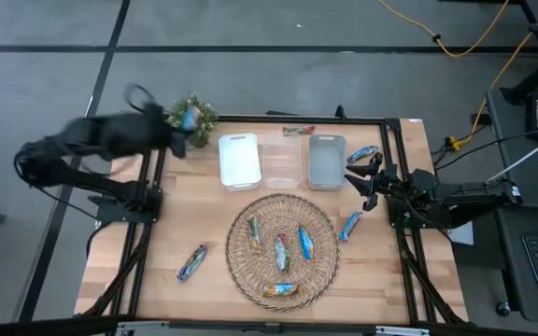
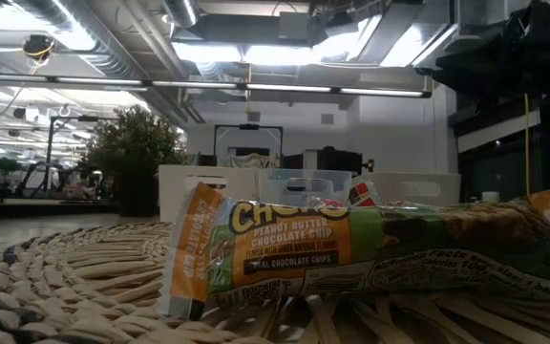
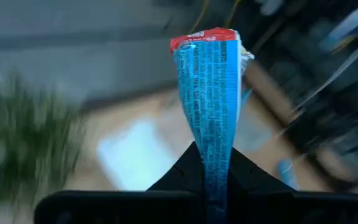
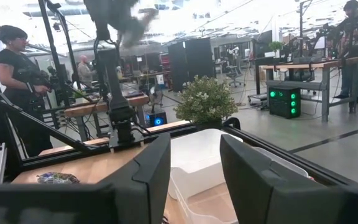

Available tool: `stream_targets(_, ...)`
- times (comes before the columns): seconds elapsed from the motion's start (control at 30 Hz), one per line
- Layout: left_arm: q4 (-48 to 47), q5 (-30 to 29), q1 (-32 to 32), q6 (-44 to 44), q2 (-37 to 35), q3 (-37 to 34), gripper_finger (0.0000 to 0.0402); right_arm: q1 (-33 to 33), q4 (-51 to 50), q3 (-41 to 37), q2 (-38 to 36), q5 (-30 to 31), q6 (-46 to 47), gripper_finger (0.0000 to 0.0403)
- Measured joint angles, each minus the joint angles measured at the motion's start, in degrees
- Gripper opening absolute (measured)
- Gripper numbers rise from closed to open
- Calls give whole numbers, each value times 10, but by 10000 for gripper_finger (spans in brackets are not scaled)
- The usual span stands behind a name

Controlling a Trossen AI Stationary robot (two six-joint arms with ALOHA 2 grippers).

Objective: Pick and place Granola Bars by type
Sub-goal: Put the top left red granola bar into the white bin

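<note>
My left gripper (image 1: pixel 183 126) is raised over the table's far left corner, beside the small plant (image 1: pixel 197 110), shut on a blue-wrapped granola bar (image 3: pixel 209 93). My right gripper (image 1: pixel 362 177) waits open at the table's right side, near the grey bin (image 1: pixel 327 161), touching nothing. Several bars lie flat in the round wicker tray (image 1: pixel 241 266), among them an orange-green one (image 2: pixel 351 253). Loose bars lie on the table left of the tray (image 1: pixel 191 263), right of it (image 1: pixel 350 226), by the right gripper (image 1: pixel 364 154) and behind the bins (image 1: pixel 298 131). My left gripper (image 3: pixel 211 158) pinches the blue bar between its two fingers by one end of the wrapper (image 3: pixel 213 146). The bar runs lengthwise out of the fingers, with its red-edged free end (image 3: pixel 204 40) pointing away from them. It is lifted clear of the table.
Three bins stand in a row at the far side: white (image 1: pixel 239 161), clear (image 1: pixel 283 161) and grey. The plant stands at the far left corner. Black frame rails run along the table's edges. People stand in the room beyond the table (image 4: pixel 17 81).
</note>
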Motion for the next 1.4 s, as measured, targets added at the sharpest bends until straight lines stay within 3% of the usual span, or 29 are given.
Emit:
stream_targets(0.13, -1, -78, -28, 78, 18, 92, 14, 0, 0, 0, 0, 0, 0, 142)
stream_targets(0.37, -3, -76, 13, 151, 95, 178, 14, 0, 0, 0, 0, 0, 0, 142)
stream_targets(0.7, 2, 123, 175, 295, 293, 332, 15, 0, 0, 0, 0, 0, -2, 142)
stream_targets(0.87, -19, 154, 213, 312, 334, 339, 15, 0, -1, 0, 0, 0, 0, 142)
stream_targets(0.97, -56, 150, 225, 312, 355, 306, 15, 0, -7, 0, 0, 0, 0, 142)
stream_targets(1.07, -44, 158, 225, 303, 368, 209, 15, 0, -24, 0, 0, 0, 1, 142)
stream_targets(1.23, 78, 231, 223, 250, 367, 12, 15, 0, -51, 0, 0, 0, 1, 142)
stream_targets(1.4, 179, 273, 222, 202, 367, -98, 15, 0, -55, 0, 0, 0, 12, 142)
